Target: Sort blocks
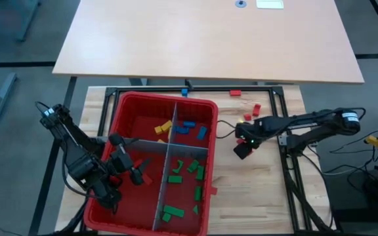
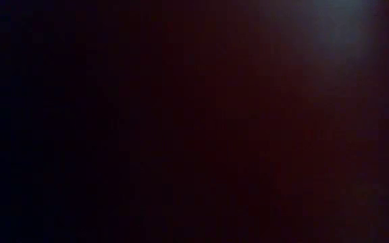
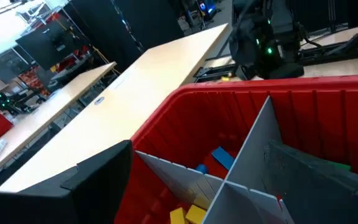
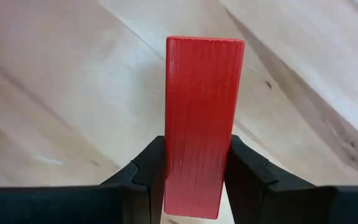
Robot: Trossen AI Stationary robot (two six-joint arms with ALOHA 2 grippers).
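Note:
The big red bin [image 1: 120,108] is split by grey dividers [image 1: 169,172] into compartments. Yellow blocks [image 1: 165,126] and blue blocks [image 1: 190,128] lie in the far ones, green blocks [image 1: 190,169] in the near right one. My left gripper [image 1: 136,172] hovers open over the near left compartment; its fingers [image 3: 101,177] show wide apart in the left wrist view. My right gripper [image 1: 242,149] is over the wooden table just right of the bin, shut on a red block [image 4: 199,124]. My right gripper pinches the red block's two long sides [image 4: 173,177] between its two fingers, near one end. The block lies across the fingers at their tips and sticks out well to one side, over the wood. Whether its far end touches the table I cannot tell.
Loose red blocks [image 1: 252,113] and one more [image 1: 235,93] lie on the table beyond the right gripper; a blue one [image 1: 184,92] sits by the black frame behind the bin. A large pale table [image 1: 209,39] stands farther back. The low view is dark.

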